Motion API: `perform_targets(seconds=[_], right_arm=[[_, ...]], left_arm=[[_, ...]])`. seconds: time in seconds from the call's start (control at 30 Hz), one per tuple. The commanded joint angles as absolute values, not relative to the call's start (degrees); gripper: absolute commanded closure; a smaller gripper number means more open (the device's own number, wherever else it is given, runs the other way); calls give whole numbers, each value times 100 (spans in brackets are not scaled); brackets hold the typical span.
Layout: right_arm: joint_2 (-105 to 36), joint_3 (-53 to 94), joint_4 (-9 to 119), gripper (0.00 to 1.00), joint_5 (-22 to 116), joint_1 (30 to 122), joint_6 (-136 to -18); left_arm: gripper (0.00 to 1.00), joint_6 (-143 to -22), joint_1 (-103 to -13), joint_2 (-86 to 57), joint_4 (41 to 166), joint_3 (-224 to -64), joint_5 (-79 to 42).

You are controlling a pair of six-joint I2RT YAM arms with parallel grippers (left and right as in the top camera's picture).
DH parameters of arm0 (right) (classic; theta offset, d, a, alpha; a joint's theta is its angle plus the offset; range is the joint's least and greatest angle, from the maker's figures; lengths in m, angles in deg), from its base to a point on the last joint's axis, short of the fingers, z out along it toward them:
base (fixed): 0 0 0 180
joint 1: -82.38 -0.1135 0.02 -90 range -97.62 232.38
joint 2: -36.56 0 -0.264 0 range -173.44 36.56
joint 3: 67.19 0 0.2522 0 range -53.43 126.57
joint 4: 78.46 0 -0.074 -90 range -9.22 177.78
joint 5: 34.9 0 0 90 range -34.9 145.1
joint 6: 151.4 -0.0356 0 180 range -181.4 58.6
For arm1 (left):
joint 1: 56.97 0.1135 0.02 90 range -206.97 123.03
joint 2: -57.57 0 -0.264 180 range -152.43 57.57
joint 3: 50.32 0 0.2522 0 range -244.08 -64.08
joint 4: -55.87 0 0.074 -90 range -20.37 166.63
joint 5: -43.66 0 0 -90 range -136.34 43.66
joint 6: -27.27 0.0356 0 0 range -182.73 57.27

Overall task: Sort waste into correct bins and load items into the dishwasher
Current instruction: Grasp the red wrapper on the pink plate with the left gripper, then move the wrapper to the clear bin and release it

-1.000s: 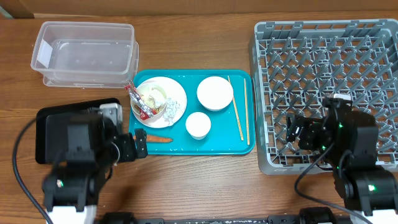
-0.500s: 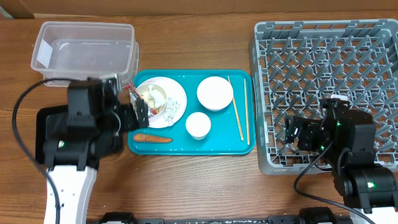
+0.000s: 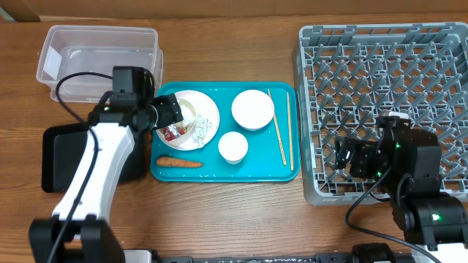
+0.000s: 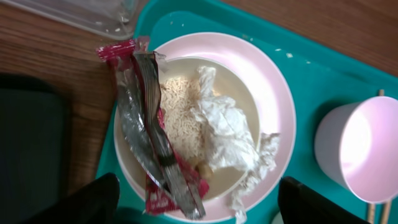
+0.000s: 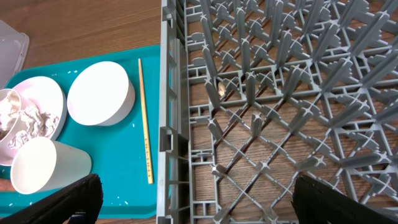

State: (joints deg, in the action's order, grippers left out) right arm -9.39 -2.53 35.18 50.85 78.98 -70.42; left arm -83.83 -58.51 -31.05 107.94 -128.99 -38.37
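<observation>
My left gripper is open just above the left edge of the white plate. In the left wrist view its fingers straddle the plate, which holds a shallow bowl with rice scraps, a crumpled white tissue and the red-and-white wrapper. The carrot lies on the teal tray in front of the plate. A white bowl, a cup and chopsticks lie to the right. My right gripper is open and empty over the grey dish rack.
The clear tub stands at the back left. The black tray lies at the front left, partly under my left arm. The teal tray sits between them and the rack, whose wall borders it.
My left arm has swung from beside the black tray and carrot, back and right, to above the plate. The right arm has not moved.
</observation>
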Motion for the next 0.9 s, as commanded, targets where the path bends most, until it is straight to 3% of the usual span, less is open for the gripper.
perform_targets(seconds=[0.0,0.07,0.13,0.2,0.23,0.27,0.53,0.87], right_arm=[[-896,-81,3535,0,5056,7913,-7062],[-896,-81,3535,0,5056,7913,-7062],[-896,-81,3533,0,5056,7913,-7062],[-896,-81,3526,0,5056,7913,-7062],[-896,-81,3520,0,5056,7913,-7062],[-896,-81,3511,0,5056,7913,-7062],[-896,-81,3452,0,5058,7913,-7062],[-896,-81,3446,0,5056,7913,-7062]], left_arm=[[22,-8505,-5884,-3524,10698,-12986,-3791],[33,-8505,-5884,-3730,10669,-12986,-3774],[50,-8505,-5884,-3872,10665,-12986,-3771],[73,-8505,-5884,-3913,10665,-12986,-3771],[89,-8505,-5882,-3909,10665,-12988,-3771],[96,-8505,-5882,-3891,10674,-12999,-3771],[96,-8503,-5871,-3435,10949,-13609,-3916],[96,-8331,-5871,-3196,10123,-14160,-5863]])
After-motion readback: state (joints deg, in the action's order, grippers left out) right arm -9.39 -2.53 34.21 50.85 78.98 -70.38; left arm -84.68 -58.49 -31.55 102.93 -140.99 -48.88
